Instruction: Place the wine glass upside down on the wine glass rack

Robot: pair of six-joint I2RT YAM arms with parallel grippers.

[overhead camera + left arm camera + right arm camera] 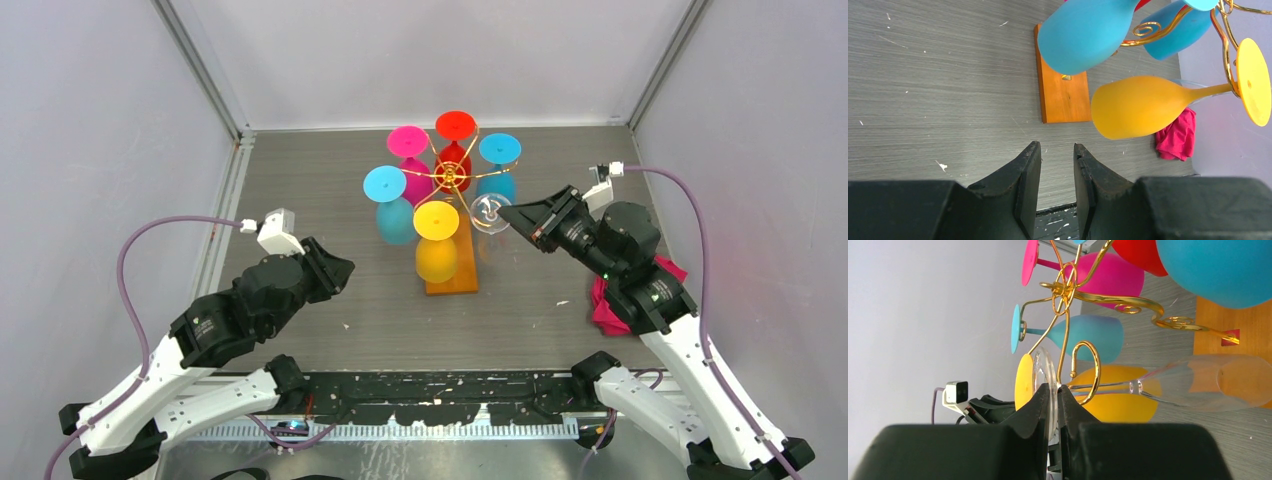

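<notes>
While right pincer [1054, 390] clamps wine glass [1198, 382] foot rim by wine glass rack [1118, 302] scroll | left pincer [1056, 146] parted, empty

The wine glass [1198, 385] is clear, glossy glass; my right pincer [1055, 392] has matt black, plastic-looking fingers. The wine glass rack [1128, 302] is shiny gold metal wire on a smooth wooden base [1063, 97]. The yellow glass [1143, 107] looks frosted matt. The desk [938, 90] is matt grey, grained and scuffed; the pink cloth [1178, 135] is crumpled.
</notes>
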